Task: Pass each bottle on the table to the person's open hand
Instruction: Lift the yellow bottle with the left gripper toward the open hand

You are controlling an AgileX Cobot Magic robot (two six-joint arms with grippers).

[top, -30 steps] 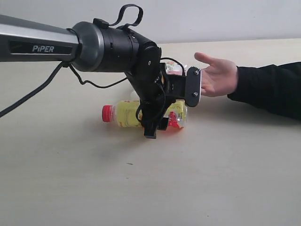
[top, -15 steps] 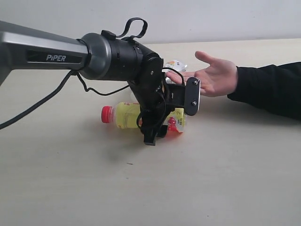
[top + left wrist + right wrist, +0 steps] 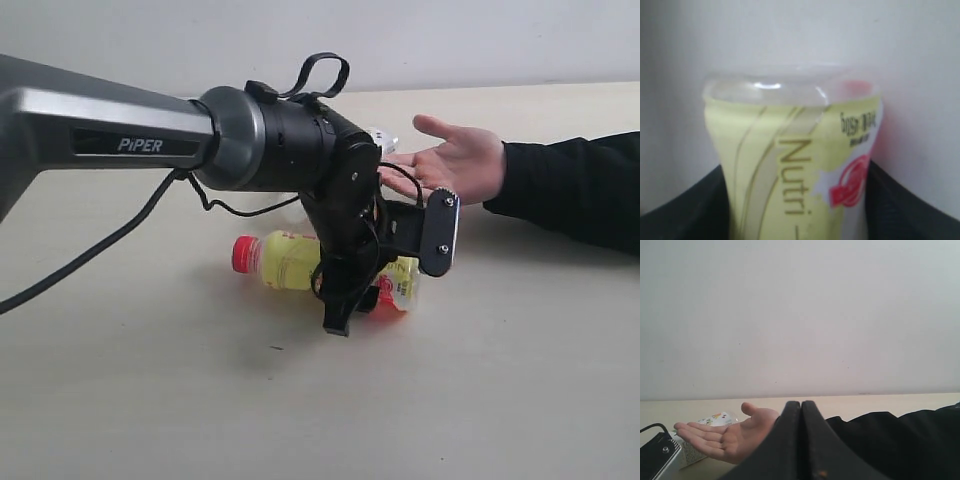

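One table (image 3: 520, 390), one open hand (image 3: 455, 165), two bottles: the left gripper (image 3: 355, 295) clamps the sideways yellow bottle (image 3: 295, 262) down near the table, farther right than before, while a clear bottle (image 3: 717, 418) with a white label sits beside the hand and the right gripper (image 3: 801, 440) is pinched closed, empty.

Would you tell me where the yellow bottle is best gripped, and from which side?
Grip the yellow bottle around its labelled body, coming from above across its width: it lies on its side, so the round flanks face sideways. The robot's left hand grips it there.
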